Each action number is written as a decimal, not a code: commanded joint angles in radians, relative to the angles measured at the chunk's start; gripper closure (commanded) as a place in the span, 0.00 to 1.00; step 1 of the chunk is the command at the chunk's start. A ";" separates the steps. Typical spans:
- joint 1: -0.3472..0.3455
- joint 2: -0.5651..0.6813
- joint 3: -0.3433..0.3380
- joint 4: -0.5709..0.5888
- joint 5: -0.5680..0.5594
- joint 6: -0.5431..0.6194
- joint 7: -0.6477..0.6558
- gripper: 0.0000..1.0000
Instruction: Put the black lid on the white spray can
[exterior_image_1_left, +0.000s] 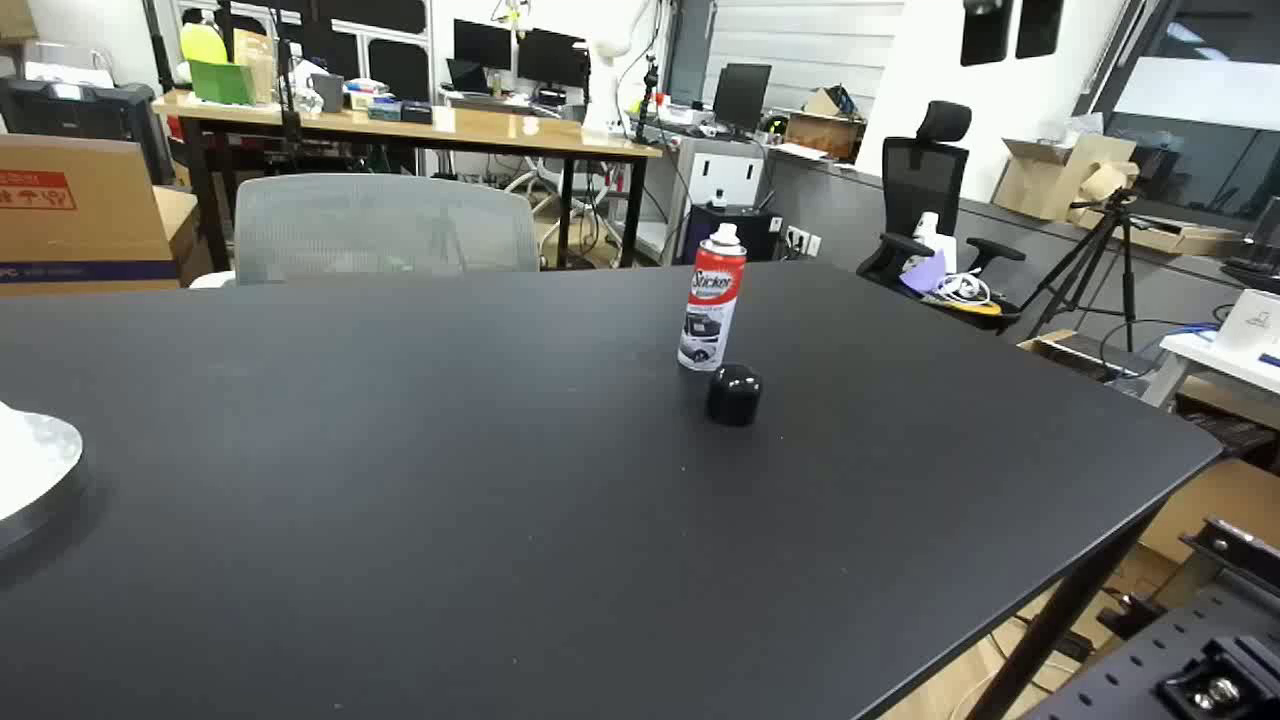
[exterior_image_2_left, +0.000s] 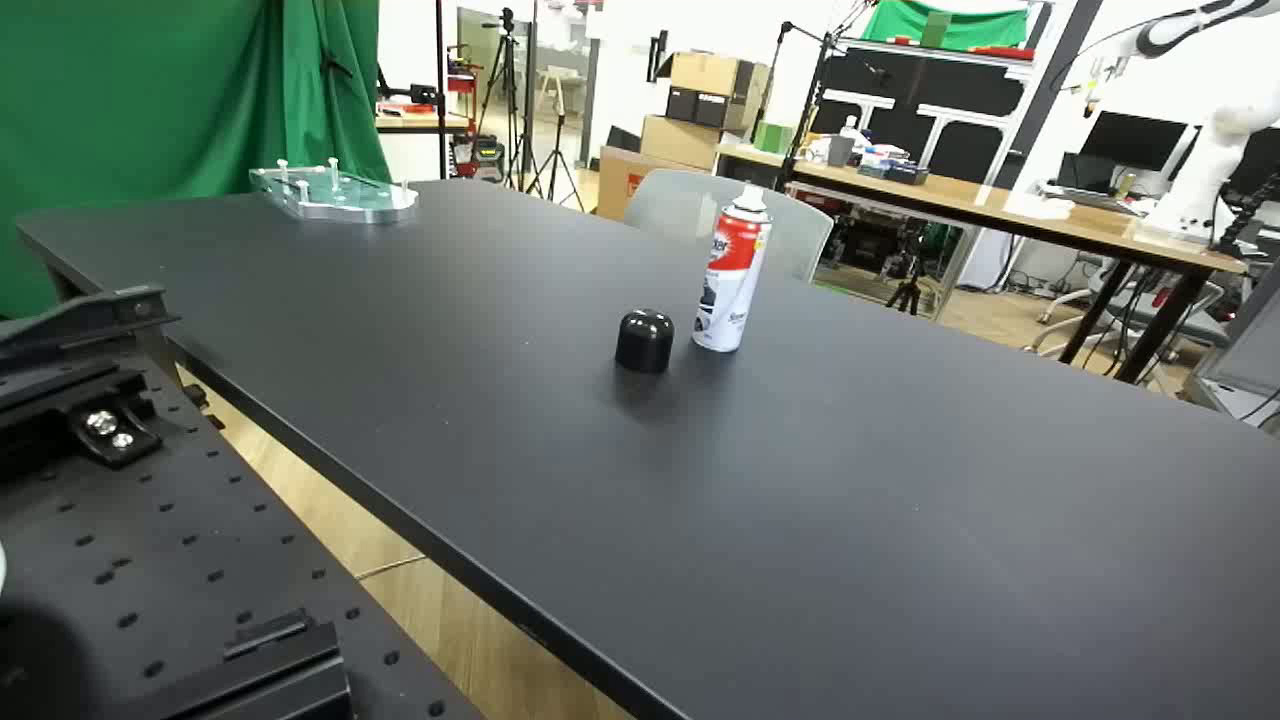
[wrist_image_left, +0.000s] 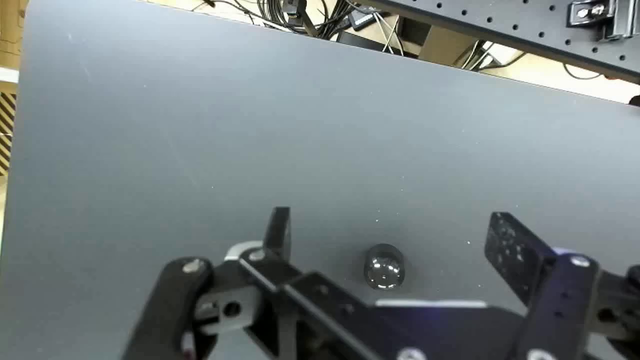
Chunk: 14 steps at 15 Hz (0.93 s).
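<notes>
The domed black plastic lid (exterior_image_1_left: 734, 396) stands just beside the white cylindrical spray can (exterior_image_1_left: 712, 300), on the dark flat table (exterior_image_1_left: 450, 480); the black two-fingered gripper (wrist_image_left: 391, 235), spread wide, should descend centred on the lid, clear of the can.

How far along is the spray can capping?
Done: nothing yet; the black lid stands on the table beside the white spray can, whose nozzle is bare. In hand: nothing; the claw is open, empty. Left: grasp the lid, lift it, seat it over the nozzle.

There is one lid (exterior_image_1_left: 735, 397), one can (exterior_image_1_left: 711, 305) and one tool (wrist_image_left: 390, 226).
</notes>
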 joint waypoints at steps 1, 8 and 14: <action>0.013 0.001 -0.011 0.002 -0.004 -0.001 0.004 0.00; 0.013 0.000 -0.011 0.002 -0.004 0.001 0.004 0.00; 0.013 0.013 -0.013 -0.004 0.003 0.029 0.017 0.00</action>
